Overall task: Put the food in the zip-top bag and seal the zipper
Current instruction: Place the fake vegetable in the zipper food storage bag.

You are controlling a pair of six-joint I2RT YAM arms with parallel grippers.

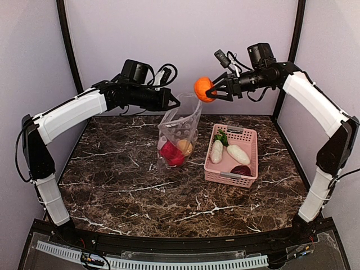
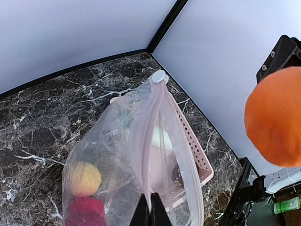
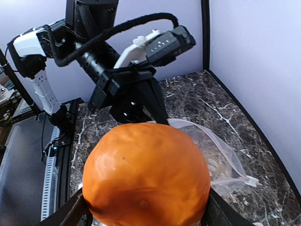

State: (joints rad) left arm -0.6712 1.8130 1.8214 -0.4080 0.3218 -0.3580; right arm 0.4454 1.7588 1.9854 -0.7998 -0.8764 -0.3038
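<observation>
Right gripper [image 1: 210, 90] clamped on the orange [image 1: 202, 88] near the zip-top bag [image 1: 181, 130] — left gripper [image 1: 178, 103] pinching its rim — pink basket [image 1: 248, 159] beside.

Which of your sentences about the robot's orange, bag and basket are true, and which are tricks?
1. The right gripper holds the orange in the air. True.
2. The zip-top bag lies flat. False: the left gripper holds it up by its top edge, so it hangs open.
3. The pink basket is empty. False: it holds two white pieces, a green leafy piece and a dark red piece.
4. A red piece and a yellow fruit are already in the bag. True.
</observation>
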